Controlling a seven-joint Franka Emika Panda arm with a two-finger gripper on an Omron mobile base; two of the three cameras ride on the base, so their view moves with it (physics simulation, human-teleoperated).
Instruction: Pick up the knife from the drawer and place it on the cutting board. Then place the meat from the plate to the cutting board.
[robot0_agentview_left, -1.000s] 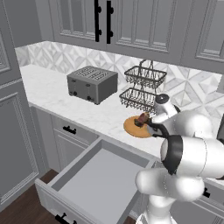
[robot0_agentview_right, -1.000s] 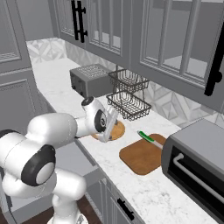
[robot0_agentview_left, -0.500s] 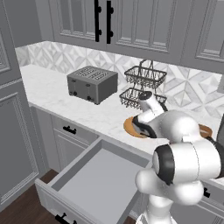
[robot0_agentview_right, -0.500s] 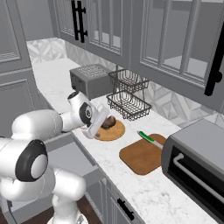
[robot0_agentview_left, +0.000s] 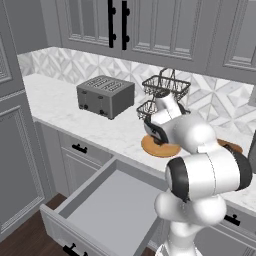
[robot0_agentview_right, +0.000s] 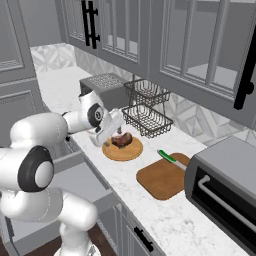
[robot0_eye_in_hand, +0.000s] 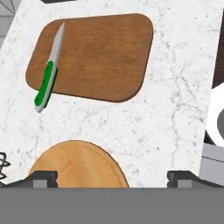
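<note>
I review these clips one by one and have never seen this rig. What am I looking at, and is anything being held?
A white robot arm works in a rendered kitchen. Two cameras ride behind it, left and right; a third looks along its hand. Its gripper hangs open and empty by the round wooden plate, where the meat lies. The green-handled knife rests on the cutting board, handle end overhanging the edge. The drawer stands open. A toaster and wire baskets sit on the counter.
</note>
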